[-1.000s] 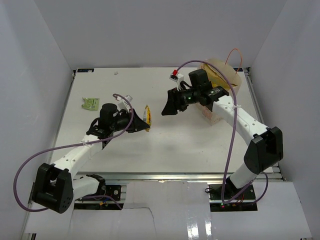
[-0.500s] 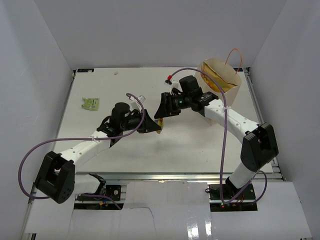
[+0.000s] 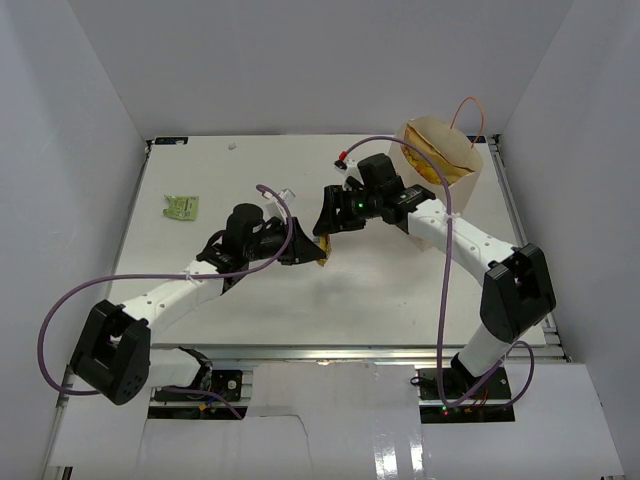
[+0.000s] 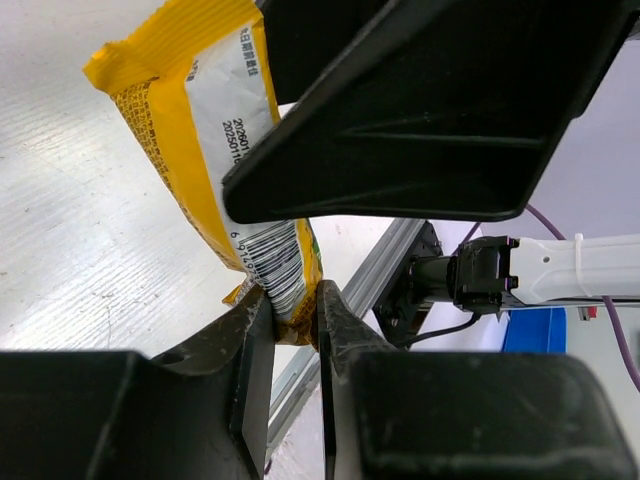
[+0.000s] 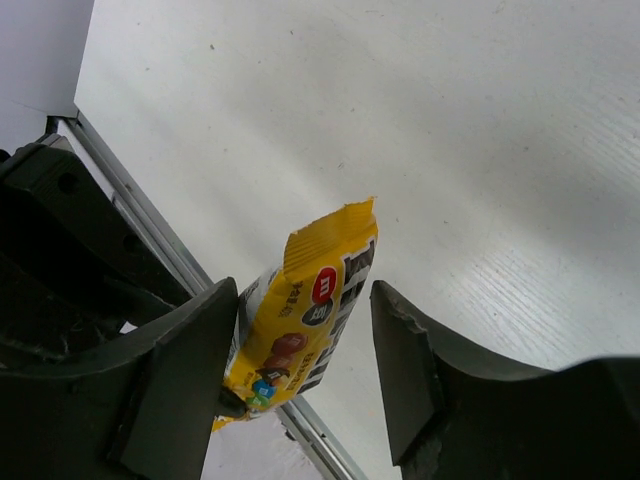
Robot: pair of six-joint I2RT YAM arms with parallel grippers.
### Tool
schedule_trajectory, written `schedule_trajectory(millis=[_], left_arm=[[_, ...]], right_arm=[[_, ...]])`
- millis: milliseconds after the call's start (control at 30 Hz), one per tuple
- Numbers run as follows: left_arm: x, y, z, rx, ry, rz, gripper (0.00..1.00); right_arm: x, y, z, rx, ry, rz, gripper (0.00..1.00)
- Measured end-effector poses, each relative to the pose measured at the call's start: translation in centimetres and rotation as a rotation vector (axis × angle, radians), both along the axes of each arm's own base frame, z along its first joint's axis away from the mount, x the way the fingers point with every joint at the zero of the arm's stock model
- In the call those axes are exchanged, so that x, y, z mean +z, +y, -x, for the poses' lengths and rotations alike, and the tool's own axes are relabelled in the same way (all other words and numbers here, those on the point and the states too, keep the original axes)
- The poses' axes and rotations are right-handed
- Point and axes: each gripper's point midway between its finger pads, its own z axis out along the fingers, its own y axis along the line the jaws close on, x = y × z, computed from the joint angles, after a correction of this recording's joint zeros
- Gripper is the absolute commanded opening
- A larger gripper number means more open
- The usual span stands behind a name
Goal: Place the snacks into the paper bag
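The left gripper (image 4: 293, 303) pinches the yellow packet (image 4: 205, 120) by its lower end, both fingers pressed on the crimped edge near the barcode; the packet is off the table (image 3: 380, 290) and points up from the fingers at a tilt, in the air over the middle of the table. The right gripper (image 5: 305, 295) is on the opposite side with its fingers spread, one on each side of the free upper part of the packet; in the right wrist view there is a clear gap between the packet and one finger; the other finger is just beside the packet's edge, and I cannot tell if it touches. In the left wrist view one finger of the right gripper covers the middle of the packet. In the top view the two grippers are tip to tip, with only a small piece of yellow visible between them. The bag (image 3: 445, 160) stands upright at the far right corner of the table, well apart from the packet, its mouth open upward; something tan shows inside, and I cannot tell what it is. The green packet (image 3: 181, 207) lies flat near the left edge of the table, well apart from both grippers.
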Motion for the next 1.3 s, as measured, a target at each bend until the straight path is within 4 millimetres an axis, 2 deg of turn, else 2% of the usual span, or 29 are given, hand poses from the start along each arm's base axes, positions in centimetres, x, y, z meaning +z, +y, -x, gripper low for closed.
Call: schedule_trajectory(millis=[67,100,167,200,233,300,333,467,533,633,733,800,867,967,1067,1100,1167,1200,1300], left_arm=[[0.0,-0.3,0.1,-0.008,0.001,0.000,0.11],[0.0,-0.4,0.0,-0.010,0.002,-0.001,0.11],[-0.2,-0.5,0.0,-0.012,0.006,-0.004,0.13],[-0.2,-0.6,0.0,-0.012,0.008,-0.006,0.13],[-0.3,-0.5,0.0,-0.010,0.010,-0.008,0.17],[-0.6,-0.5,-0.1,-0.002,0.017,-0.015,0.29],[-0.6,-0.4,-0.2,0.002,0.017,-0.016,0.46],[-0.3,-0.4,-0.3,0.010,0.004,-0.015,0.76],[0.3,-0.3,-0.3,0.011,-0.022,-0.010,0.83],[2.4,0.1,0.0,0.014,-0.096,0.009,0.93],[5.3,1.0,0.3,0.040,-0.205,0.032,0.98],[7.3,1.9,0.4,0.080,-0.283,0.044,0.98],[9.0,2.7,0.6,0.111,-0.342,0.061,0.98],[8.7,3.8,0.9,0.154,-0.365,0.048,0.98],[6.6,4.4,0.9,0.181,-0.328,0.009,0.98],[5.8,4.6,0.9,0.189,-0.310,-0.008,0.98],[4.4,4.8,0.9,0.199,-0.282,-0.035,0.98],[3.9,5.0,0.9,0.204,-0.270,-0.047,0.98],[3.2,5.3,0.8,0.220,-0.248,-0.072,0.98]], right_arm=[[-0.3,0.1,-0.1,-0.001,0.004,0.003,0.54],[-0.5,0.1,-0.1,0.000,0.010,0.005,0.45],[-0.9,0.2,0.0,0.005,0.023,0.007,0.36],[-1.0,0.2,0.0,0.009,0.027,0.007,0.26],[-1.1,0.3,0.1,0.015,0.030,0.006,0.22],[-1.0,0.4,0.3,0.023,0.036,-0.001,0.15],[-0.9,0.4,0.3,0.028,0.034,-0.004,0.14],[-0.2,0.4,-0.2,0.042,0.005,-0.013,0.08],[0.4,0.2,-0.7,0.052,-0.026,-0.016,0.08],[2.2,-0.6,-2.4,0.054,-0.106,-0.021,0.08],[6.2,-2.5,-5.1,0.059,-0.248,-0.052,0.08],[10.1,-4.3,-6.6,0.083,-0.372,-0.088,0.08],[15.2,-6.8,-7.9,0.108,-0.541,-0.127,0.08],[23.5,-11.3,-9.1,0.071,-0.805,-0.138,0.08],[30.9,-16.0,-9.0,0.003,-1.044,-0.110,0.08],[32.7,-17.1,-8.8,-0.017,-1.103,-0.099,0.08],[35.3,-19.6,-8.6,-0.061,-1.196,-0.066,0.08],[35.9,-20.5,-8.7,-0.075,-1.221,-0.053,0.08],[35.1,-22.5,-10.1,-0.102,-1.225,-0.012,0.10]])
